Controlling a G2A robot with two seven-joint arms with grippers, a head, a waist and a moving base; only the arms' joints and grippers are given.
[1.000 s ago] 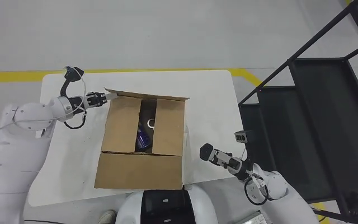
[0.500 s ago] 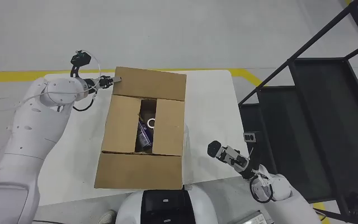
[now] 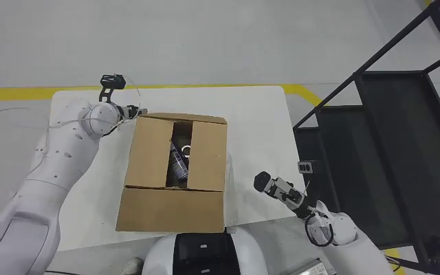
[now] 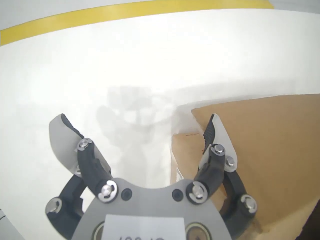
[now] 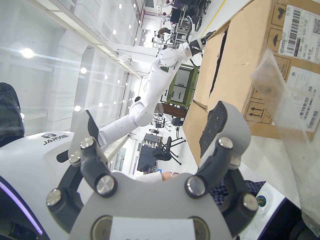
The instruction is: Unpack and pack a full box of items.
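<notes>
A brown cardboard box (image 3: 206, 155) stands mid-table. Its two side flaps lie almost closed, and a narrow gap between them shows dark packaged items (image 3: 179, 161). The near flap (image 3: 168, 210) is folded outward, while the far flap (image 3: 182, 118) shows as a thin edge. My left gripper (image 3: 137, 110) is open at the box's far left corner. In the left wrist view, the left gripper (image 4: 137, 128) has one finger (image 4: 212, 131) against the cardboard (image 4: 262, 138). My right gripper (image 3: 260, 181) (image 5: 155, 121) hangs open and empty to the right of the box (image 5: 237, 51).
A clear plastic film (image 5: 277, 93) sticks up along the box's right side (image 3: 229, 165). The white table (image 3: 254, 124) has bare room right of and behind the box. Black metal stairs (image 3: 364, 137) stand beyond the table's right edge.
The far flap swung up and outward, then came back to a thin edge. My left gripper moved lower at the box's far left corner. The right gripper shifted slightly.
</notes>
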